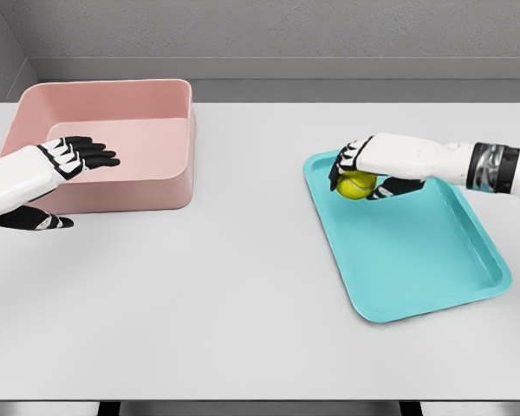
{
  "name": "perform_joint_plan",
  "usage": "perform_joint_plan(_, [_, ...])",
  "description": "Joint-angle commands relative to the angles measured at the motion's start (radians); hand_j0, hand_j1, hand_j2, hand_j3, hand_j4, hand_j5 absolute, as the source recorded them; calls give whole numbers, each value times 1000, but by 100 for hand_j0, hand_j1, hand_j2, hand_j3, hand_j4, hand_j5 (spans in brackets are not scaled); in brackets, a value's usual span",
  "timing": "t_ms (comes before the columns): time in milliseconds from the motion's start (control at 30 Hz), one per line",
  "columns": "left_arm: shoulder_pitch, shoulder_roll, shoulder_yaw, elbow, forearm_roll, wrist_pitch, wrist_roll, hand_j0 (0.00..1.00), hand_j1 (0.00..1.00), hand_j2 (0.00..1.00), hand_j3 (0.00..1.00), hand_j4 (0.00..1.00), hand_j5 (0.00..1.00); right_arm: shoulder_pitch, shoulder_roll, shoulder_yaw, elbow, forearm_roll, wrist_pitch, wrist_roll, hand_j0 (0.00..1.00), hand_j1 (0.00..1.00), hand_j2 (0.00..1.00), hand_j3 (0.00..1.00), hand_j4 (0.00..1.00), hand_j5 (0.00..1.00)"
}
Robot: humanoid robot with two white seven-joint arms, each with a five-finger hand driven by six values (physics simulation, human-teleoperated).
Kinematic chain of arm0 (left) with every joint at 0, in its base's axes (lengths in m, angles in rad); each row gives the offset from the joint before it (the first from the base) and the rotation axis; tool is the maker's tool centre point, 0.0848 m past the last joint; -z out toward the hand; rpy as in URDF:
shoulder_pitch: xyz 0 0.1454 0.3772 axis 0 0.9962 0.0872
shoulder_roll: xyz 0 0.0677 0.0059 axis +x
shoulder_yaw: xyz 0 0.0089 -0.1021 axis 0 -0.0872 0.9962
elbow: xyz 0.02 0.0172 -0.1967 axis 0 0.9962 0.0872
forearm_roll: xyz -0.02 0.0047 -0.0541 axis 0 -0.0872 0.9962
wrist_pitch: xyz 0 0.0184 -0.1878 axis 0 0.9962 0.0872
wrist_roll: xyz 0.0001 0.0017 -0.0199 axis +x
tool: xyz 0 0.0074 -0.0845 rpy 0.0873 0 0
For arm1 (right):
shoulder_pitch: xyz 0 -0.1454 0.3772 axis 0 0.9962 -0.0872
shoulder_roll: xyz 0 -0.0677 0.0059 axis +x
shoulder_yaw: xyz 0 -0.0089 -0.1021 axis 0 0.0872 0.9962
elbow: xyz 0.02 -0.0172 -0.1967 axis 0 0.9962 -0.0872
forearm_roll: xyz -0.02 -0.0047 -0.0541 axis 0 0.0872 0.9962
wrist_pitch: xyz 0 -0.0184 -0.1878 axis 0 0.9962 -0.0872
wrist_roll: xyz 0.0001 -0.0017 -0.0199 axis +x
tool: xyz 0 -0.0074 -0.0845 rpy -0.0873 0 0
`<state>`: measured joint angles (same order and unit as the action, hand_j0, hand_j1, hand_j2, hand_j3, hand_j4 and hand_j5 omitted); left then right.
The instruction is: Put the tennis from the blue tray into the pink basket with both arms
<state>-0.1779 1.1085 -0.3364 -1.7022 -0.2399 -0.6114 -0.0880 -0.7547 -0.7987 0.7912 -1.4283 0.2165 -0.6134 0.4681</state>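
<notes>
The tennis ball [356, 185] sits at the far left corner of the blue tray [433, 277], and I have my right hand [373, 169] wrapped over it, fingers curled down its far and near sides. It looks gripped, though I cannot tell whether it is off the tray floor yet. To do this step well I want the ball seated firmly against the palm before I raise it, then a straight lift high enough to clear the tray's raised lip, which runs just beside the ball on its left.

My left hand [65, 165] hovers at the near wall of the pink basket [121, 186], fingers stretched out flat and holding nothing, thumb apart below. The basket is well away from the tray, with bare white table [243, 303] between them, so there is open room for a carry or a handover. The basket's near wall is tall; I judge that I must come in over the rim, not across it.
</notes>
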Motion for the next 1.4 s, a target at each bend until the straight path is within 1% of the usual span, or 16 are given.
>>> perform_joint_plan(0, [0,1,0,0,7,1,1,100,100,100,100,100,100,-2,1,-1,-38,-8,3,-2,59,59,59,59,59,59])
perform_joint_plan(167, [0,1,11,0,7,1,1,100,100,100,100,100,100,-5,3,-1,-89,-8,3,-2,59,59,59,59,59,59])
perform_joint_plan(433, [0,1,11,0,8,1,1,100,100,100,100,100,100,-18,47,-1,-109,-8,3,-2,59,59,59,59,59,59])
perform_joint_plan(600, [0,1,11,-2,7,1,1,100,100,100,100,100,100,-32,88,0,-119,-8,3,-2,59,59,59,59,59,59])
perform_joint_plan(833, [0,-1,11,-2,8,1,1,100,100,100,100,100,100,-49,165,10,-127,-8,3,7,59,59,59,59,59,59])
perform_joint_plan(900, [0,-1,11,-2,8,1,1,100,100,100,100,100,100,-51,197,14,-129,-8,3,20,59,59,59,59,59,59])
perform_joint_plan(967, [0,-3,11,-2,8,1,1,100,100,100,100,100,100,-51,216,25,-129,-6,3,32,59,59,59,59,59,59])
perform_joint_plan(1067, [0,-1,11,-2,8,1,1,100,100,100,100,100,100,-66,230,39,-118,-6,3,34,59,59,59,59,59,59])
perform_joint_plan(1133, [0,-3,11,-2,8,1,1,100,100,100,100,100,100,-84,257,57,-104,-5,3,34,59,59,59,59,59,59])
perform_joint_plan(1200, [0,-1,11,-2,8,1,1,100,100,100,100,100,100,-98,294,66,-66,11,3,35,59,59,59,59,59,59])
perform_joint_plan(1267, [0,-1,11,-2,8,1,1,100,100,100,100,100,100,-100,311,76,-49,17,3,35,59,59,59,59,59,59])
perform_joint_plan(1367, [0,-1,11,-2,8,1,1,100,100,100,100,100,100,-95,335,97,-23,57,3,35,59,59,59,59,59,59])
